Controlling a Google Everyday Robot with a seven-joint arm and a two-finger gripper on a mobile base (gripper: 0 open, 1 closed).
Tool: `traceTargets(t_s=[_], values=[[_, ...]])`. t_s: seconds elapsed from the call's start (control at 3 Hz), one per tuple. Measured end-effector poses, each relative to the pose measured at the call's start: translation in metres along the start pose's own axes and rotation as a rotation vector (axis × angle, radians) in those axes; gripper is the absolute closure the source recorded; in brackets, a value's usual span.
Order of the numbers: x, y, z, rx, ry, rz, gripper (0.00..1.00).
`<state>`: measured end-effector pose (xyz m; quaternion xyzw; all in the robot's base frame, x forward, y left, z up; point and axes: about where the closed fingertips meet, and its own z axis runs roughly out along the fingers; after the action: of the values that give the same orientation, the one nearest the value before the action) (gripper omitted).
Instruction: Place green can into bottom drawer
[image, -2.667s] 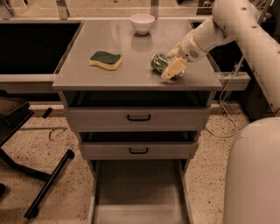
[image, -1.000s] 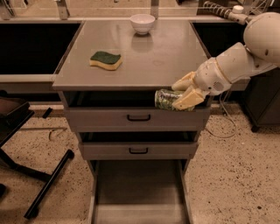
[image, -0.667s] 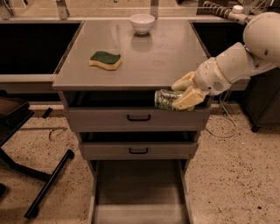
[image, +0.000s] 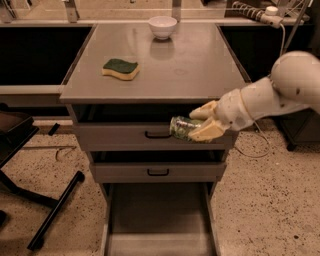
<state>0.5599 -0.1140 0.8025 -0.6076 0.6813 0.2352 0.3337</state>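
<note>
My gripper (image: 199, 123) is shut on the green can (image: 181, 128), holding it on its side in front of the top drawer's face, right of its black handle. The can's silver end points left. The bottom drawer (image: 159, 220) is pulled out below, a wide shallow grey tray with low side walls. The can hangs well above the drawer's floor, over its right half.
A green-topped yellow sponge (image: 120, 68) and a white bowl (image: 163, 26) sit on the cabinet top (image: 190, 70). Two upper drawers (image: 158, 171) with black handles are closed. A black chair base (image: 45, 200) stands on the floor at left. A cable (image: 255, 145) trails at right.
The can has been lifted off the cabinet top and carried down over the front edge; since a second ago it has sunk lower, in front of the top drawer.
</note>
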Motion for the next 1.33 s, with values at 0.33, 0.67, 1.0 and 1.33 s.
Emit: traceTargets(t_s=[0.33, 0.67, 1.0, 1.33], values=[[0.038, 0.033, 0.044, 0.012, -0.080, 0.078, 1.00], [0.070, 0.072, 0.088, -0.028, -0.100, 0.141, 1.00], [0.070, 0.072, 0.088, -0.028, -0.100, 0.141, 1.00], [0.101, 0.081, 0.120, -0.022, -0.135, 0.158, 1.00]])
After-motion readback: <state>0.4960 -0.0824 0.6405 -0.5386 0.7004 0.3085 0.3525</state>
